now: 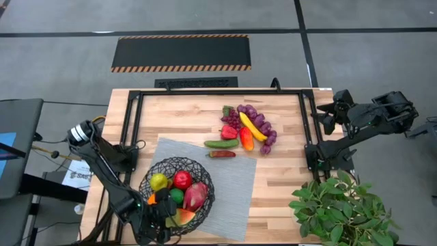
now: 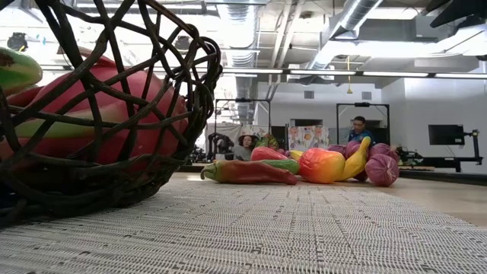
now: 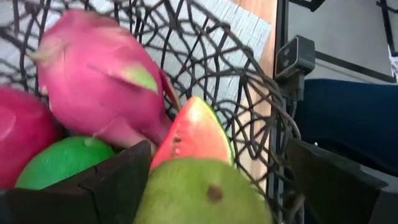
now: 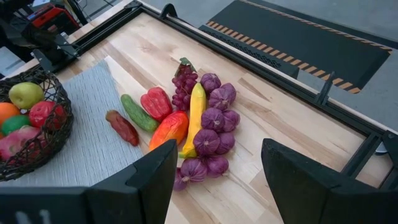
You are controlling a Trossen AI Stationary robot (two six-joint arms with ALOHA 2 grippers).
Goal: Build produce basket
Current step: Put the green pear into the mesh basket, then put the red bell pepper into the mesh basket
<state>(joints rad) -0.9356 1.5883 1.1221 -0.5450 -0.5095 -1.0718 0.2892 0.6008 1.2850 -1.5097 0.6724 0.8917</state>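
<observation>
The wire basket [image 1: 179,164] stands on the grey mat [image 1: 232,191] at the near left. It holds a yellow-green apple [image 1: 158,181], a red apple [image 1: 181,179], a lime [image 1: 176,196], a pink dragon fruit [image 3: 99,74] and a watermelon slice [image 3: 193,134]. My left gripper [image 1: 164,222] is open at the basket's near rim, one finger inside and one outside the wire wall [image 3: 264,118], with a round green fruit between them. More produce lies on the table farther back: banana [image 1: 251,126], grapes [image 1: 232,117], cucumber [image 1: 221,143]. My right gripper [image 4: 219,146] hangs open above the far right corner. My left gripper stands with its inner finger [image 3: 118,183] right beside the round green fruit. I cannot tell whether the two touch. The slice lies in the basket, its red face toward the dragon fruit.
A leafy green plant [image 1: 341,212] stands at the near right corner. Black frame rails [image 1: 218,92] run along the table's far edge and both sides. A red chilli [image 1: 222,154] lies on the mat's far edge, and purple bulbs [image 1: 268,137] lie beside the banana.
</observation>
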